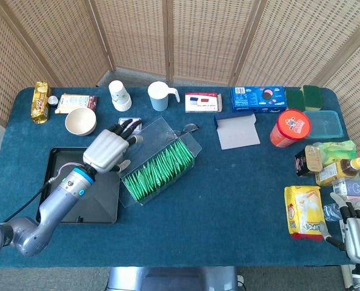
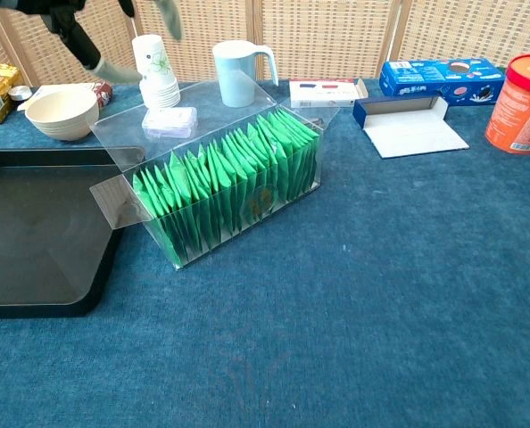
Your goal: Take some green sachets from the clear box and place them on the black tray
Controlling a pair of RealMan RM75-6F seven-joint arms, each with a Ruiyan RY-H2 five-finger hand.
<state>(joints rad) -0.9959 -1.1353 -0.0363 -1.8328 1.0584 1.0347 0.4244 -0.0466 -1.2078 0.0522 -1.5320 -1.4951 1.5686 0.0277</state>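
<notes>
Left hand point(image 1: 110, 150) over the tray's point(image 1: 59, 159) far right corner, fingers spread, holding nothing — box point(image 1: 160, 162) of sachets point(image 1: 159, 171) just to its right, flaps open. Beyond it, bowl point(image 1: 80, 121) and cups point(image 1: 120, 95). Right hand point(image 1: 357, 229) well apart at the near right edge — fingers apart, nothing held.

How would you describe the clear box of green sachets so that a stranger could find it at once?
Start at the black tray on the left side of the blue table. Just right of it lies a long clear plastic box set at a slant. It alone is packed with a row of upright green sachets, its flaps open.
</notes>
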